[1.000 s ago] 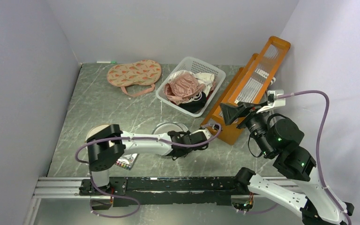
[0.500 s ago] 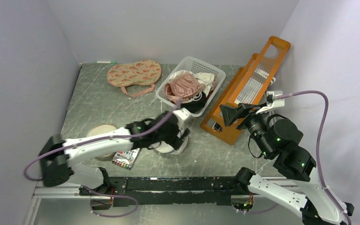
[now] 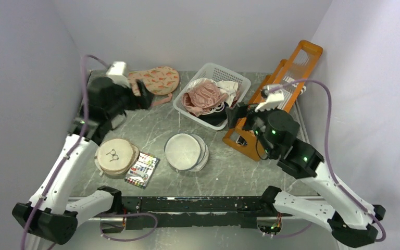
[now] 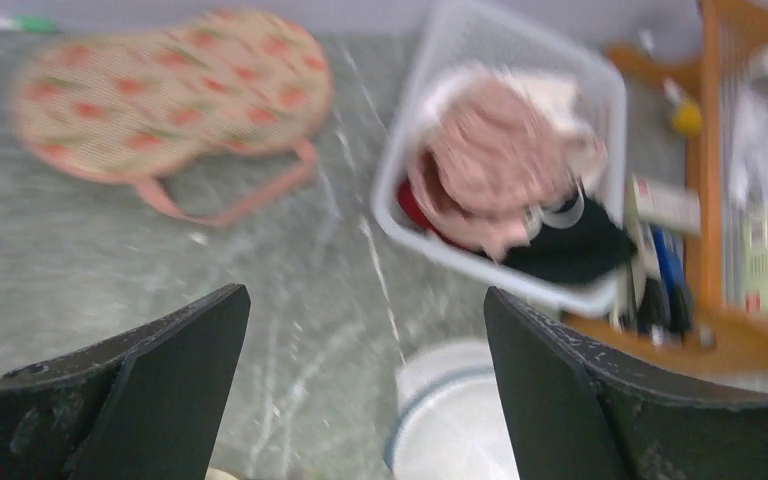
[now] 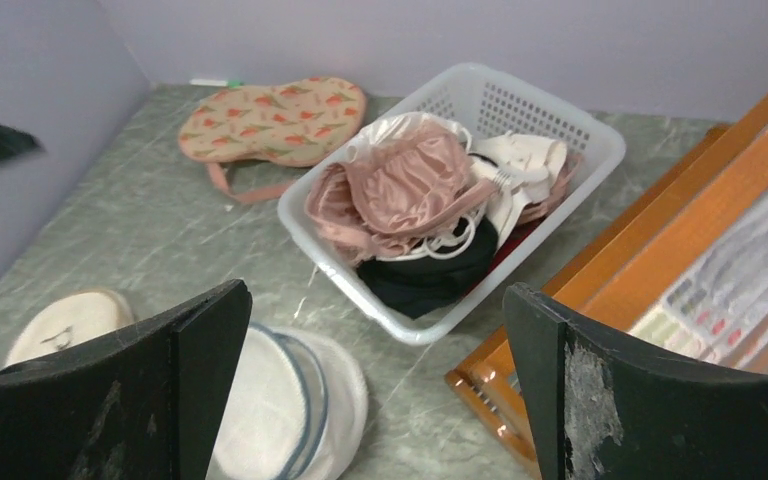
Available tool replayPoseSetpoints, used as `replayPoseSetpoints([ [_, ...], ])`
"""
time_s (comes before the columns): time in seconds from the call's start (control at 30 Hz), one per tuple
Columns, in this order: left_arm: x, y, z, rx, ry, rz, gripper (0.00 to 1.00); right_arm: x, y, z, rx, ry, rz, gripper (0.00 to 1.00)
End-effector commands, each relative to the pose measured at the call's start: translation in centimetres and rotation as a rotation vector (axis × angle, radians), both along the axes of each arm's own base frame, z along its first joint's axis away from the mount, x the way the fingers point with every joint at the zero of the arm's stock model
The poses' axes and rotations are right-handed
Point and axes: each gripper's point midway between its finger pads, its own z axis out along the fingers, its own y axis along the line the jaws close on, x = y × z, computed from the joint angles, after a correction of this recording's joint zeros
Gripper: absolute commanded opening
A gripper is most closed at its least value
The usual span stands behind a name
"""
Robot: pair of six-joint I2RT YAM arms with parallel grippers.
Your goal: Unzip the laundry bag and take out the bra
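Two pincers hang in the air, both spread wide with nothing between the fingers. The left pincer is raised beside the watermelon pouch. The right pincer hovers just beside the white basket.

The laundry bag lies flat on the table, well below both pincers. It is a round white mesh disc with a dark zipper line around its rim, which looks closed. The right wrist camera shows it under the pincer's left finger.

The bra sits ahead of the right pincer in the basket. It is dusty pink and crumpled on top of black and white garments.
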Motion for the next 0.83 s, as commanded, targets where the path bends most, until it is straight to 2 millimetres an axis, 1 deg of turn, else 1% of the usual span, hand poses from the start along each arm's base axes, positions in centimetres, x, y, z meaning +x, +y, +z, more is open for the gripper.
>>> replayPoseSetpoints([
  [0.0, 1.3, 3.6, 8.0, -0.100, -0.095, 0.030, 0.98, 2.3, -0.5, 5.0, -0.033, -0.095, -0.105, 1.00],
  [0.1, 1.4, 4.8, 14.3, -0.095, -0.203, 0.064, 0.99, 3.7, -1.5, 7.5, -0.082, -0.124, -0.205, 1.00],
  [0.17, 0.4, 5.7, 18.6, -0.085, -0.294, 0.094, 0.99, 4.2, -2.7, 9.2, -0.099, -0.131, -0.264, 1.00],
  [0.23, -1.6, 6.7, 22.7, -0.080, -0.397, 0.120, 0.98, 3.8, -3.7, 11.6, -0.074, -0.157, -0.288, 1.00],
  [0.27, -2.9, 7.2, 24.6, -0.079, -0.453, 0.131, 0.99, 3.3, -4.2, 13.0, -0.048, -0.177, -0.289, 1.00],
  [0.3, -4.2, 7.6, 26.2, -0.086, -0.501, 0.141, 0.99, 2.8, -4.5, 14.1, -0.032, -0.198, -0.273, 1.00],
  [0.33, -6.0, 8.0, 27.7, -0.098, -0.559, 0.146, 0.98, 2.2, -4.8, 15.1, -0.012, -0.219, -0.255, 1.00],
  [0.37, -7.5, 8.3, 28.7, -0.110, -0.606, 0.145, 0.99, 1.5, -5.1, 15.9, 0.012, -0.236, -0.233, 1.00],
  [0.4, -8.8, 8.4, 29.4, -0.121, -0.650, 0.141, 0.99, 0.8, -5.3, 16.5, 0.033, -0.256, -0.206, 1.00],
  [0.47, -10.6, 8.6, 29.9, -0.140, -0.705, 0.133, 0.99, -0.5, -5.6, 17.2, 0.067, -0.302, -0.156, 1.00],
  [0.53, -11.4, 8.9, 29.9, -0.150, -0.719, 0.141, 0.99, -1.5, -6.2, 17.6, 0.103, -0.340, -0.140, 1.00],
  [0.63, -11.7, 9.0, 29.6, -0.153, -0.704, 0.146, 0.99, -1.8, -6.8, 17.7, 0.119, -0.337, -0.152, 1.00],
  [0.77, -11.5, 8.3, 29.1, -0.166, -0.681, 0.113, 0.99, -2.1, -6.4, 16.8, 0.115, -0.347, -0.119, 1.00],
  [0.8, -11.3, 8.1, 28.9, -0.168, -0.671, 0.106, 0.99, -2.2, -6.6, 16.6, 0.120, -0.343, -0.123, 1.00],
])
